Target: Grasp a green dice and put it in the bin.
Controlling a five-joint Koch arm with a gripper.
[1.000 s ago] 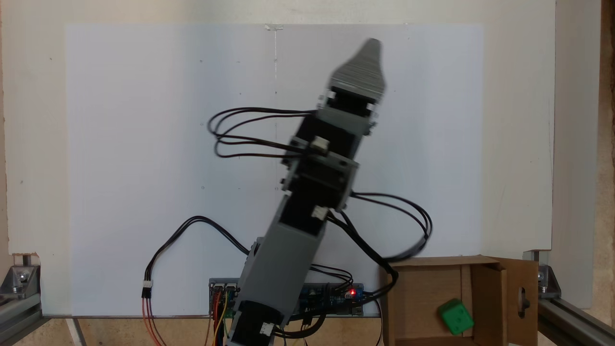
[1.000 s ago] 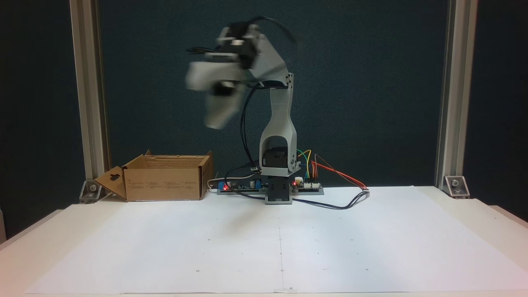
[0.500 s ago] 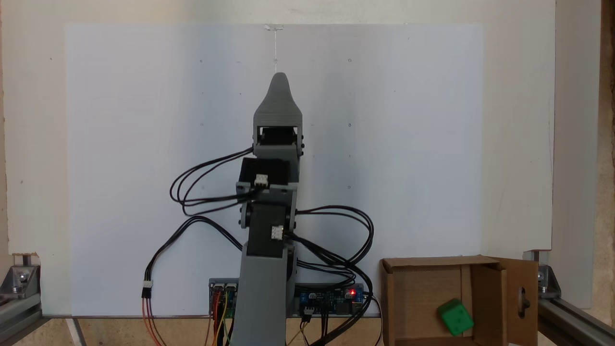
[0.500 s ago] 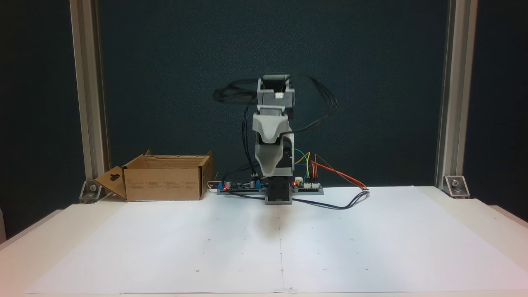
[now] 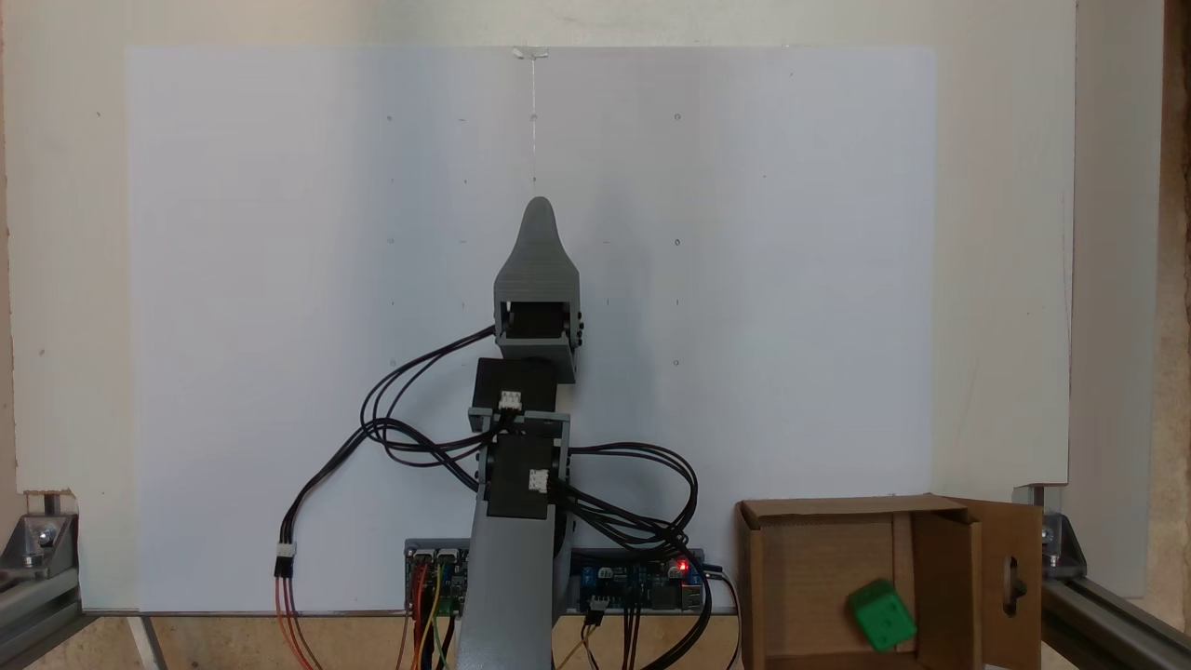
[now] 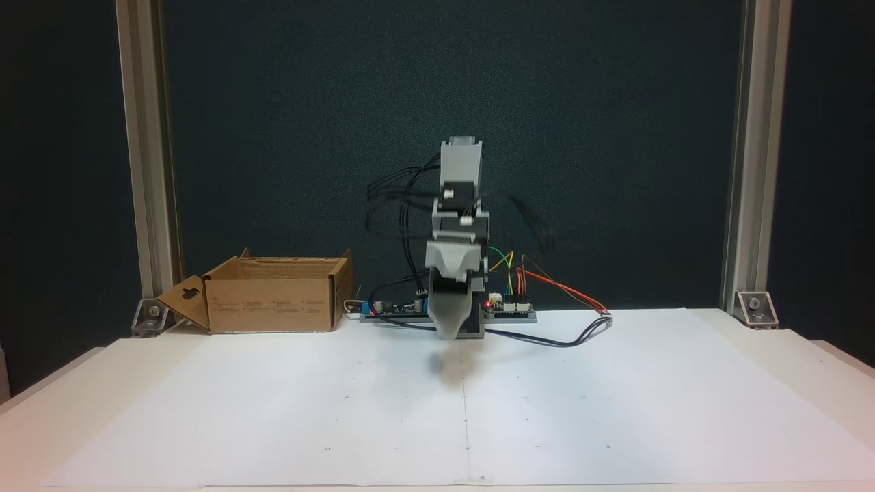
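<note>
The green dice point(image 5: 882, 614) lies tilted on the floor of the bin point(image 5: 831, 507), a brown cardboard box whose side flap has a handle hole. In a fixed view the bin point(image 6: 273, 311) stands at the back left, and its walls hide the dice. The gripper point(image 5: 539, 209) hangs over the middle of the white sheet, far from the bin. Seen from the front, the gripper point(image 6: 451, 333) points down, its tip just above the sheet in front of the arm's base. Only one grey jaw shows, with nothing held in sight.
The arm's base and circuit boards point(image 6: 509, 311) sit at the sheet's back edge, with cables point(image 5: 409, 433) looping on both sides. Metal posts point(image 6: 742, 157) and brackets point(image 5: 37, 544) frame the table. The white sheet point(image 5: 279, 233) spreads wide around the gripper.
The arm swung from over the bin's side back to the centre, then folded and lowered, so the gripper's tip came down close to the sheet. The dice stayed in the bin.
</note>
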